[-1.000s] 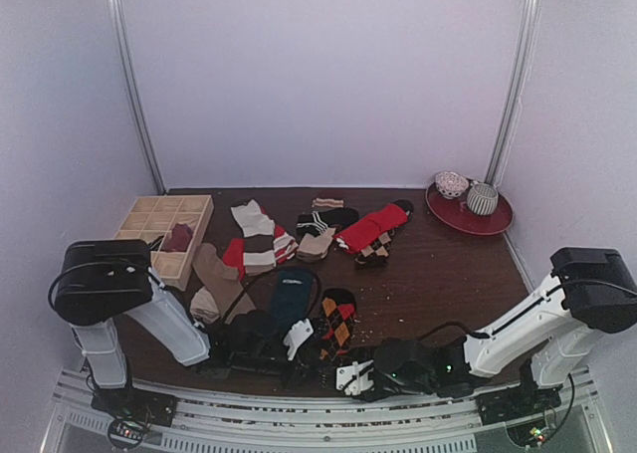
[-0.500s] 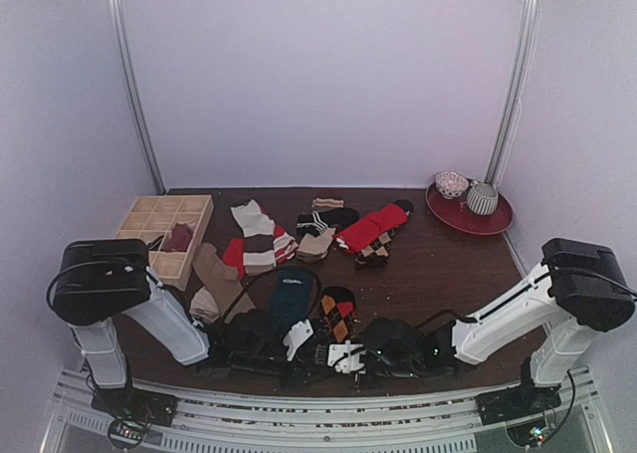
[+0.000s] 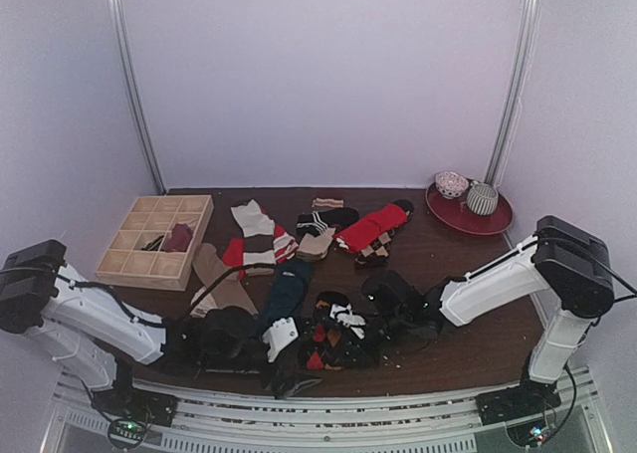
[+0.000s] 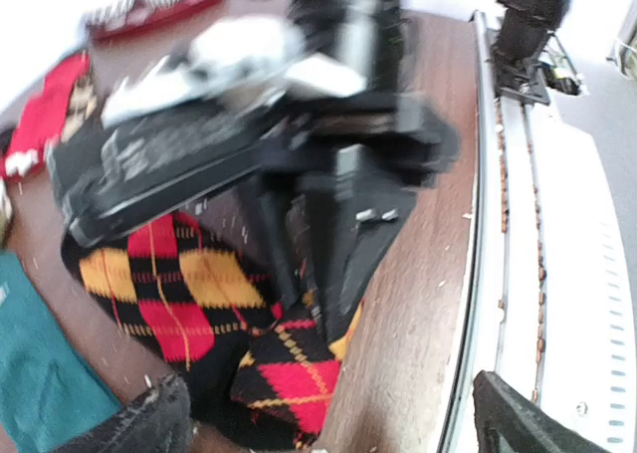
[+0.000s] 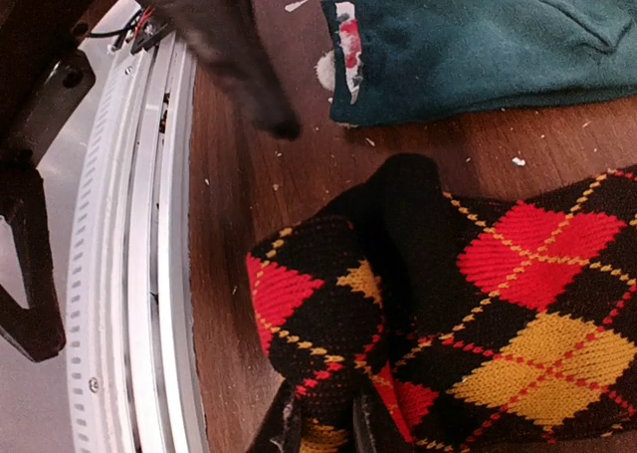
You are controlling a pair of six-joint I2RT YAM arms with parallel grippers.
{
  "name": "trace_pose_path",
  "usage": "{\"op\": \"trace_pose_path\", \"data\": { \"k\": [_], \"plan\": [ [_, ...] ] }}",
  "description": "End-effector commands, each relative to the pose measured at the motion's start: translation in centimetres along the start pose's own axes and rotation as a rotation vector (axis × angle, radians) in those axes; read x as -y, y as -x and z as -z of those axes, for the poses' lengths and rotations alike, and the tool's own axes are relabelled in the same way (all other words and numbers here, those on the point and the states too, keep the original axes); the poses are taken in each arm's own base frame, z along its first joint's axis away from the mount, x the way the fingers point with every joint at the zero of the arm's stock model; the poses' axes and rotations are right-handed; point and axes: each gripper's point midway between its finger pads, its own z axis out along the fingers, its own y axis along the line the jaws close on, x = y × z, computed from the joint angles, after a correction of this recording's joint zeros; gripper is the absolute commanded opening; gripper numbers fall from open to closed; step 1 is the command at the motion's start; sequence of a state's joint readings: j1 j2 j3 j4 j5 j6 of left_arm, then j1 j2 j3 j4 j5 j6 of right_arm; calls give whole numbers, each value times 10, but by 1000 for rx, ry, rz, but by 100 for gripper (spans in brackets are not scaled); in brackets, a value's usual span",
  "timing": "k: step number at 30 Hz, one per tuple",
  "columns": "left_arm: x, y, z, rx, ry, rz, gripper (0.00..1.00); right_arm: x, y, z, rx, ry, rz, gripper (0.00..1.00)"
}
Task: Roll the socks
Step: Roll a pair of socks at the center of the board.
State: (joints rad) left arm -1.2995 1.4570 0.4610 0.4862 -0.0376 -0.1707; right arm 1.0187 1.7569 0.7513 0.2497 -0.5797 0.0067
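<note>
Underneath, dark wooden table [image 3: 453, 269] between pale walls [image 3: 318, 75]; left jaws agape, right jaws tight on argyle sock [image 5: 328, 314].

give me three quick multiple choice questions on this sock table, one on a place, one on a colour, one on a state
1. Where does the red plate sit on the table?
A. far right corner
B. near left edge
C. middle of the near edge

2. What colour is the plain sock beside the argyle sock?
A. white
B. pink
C. teal

3. How is the left gripper?
A. shut on a sock
B. open, holding nothing
C. out of view

Answers:
1 A, the top view shows it far back on the right.
2 C, the right wrist view shows teal fabric next to the diamonds.
3 B, its fingers stand wide apart in the left wrist view.
</note>
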Motion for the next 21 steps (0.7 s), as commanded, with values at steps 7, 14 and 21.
{"op": "trace_pose_path", "data": {
  "k": [7,14,21],
  "plan": [
    [10,-4,-28,17,-46,-201,79,26,-111,-9,-377,-41,-394,14],
    [-2,-15,-36,20,8,-179,67,26,-108,-7,-377,-30,-395,14],
    [-15,-21,-32,23,60,-183,66,24,-110,-8,-375,-22,-398,14]
  ]
}}
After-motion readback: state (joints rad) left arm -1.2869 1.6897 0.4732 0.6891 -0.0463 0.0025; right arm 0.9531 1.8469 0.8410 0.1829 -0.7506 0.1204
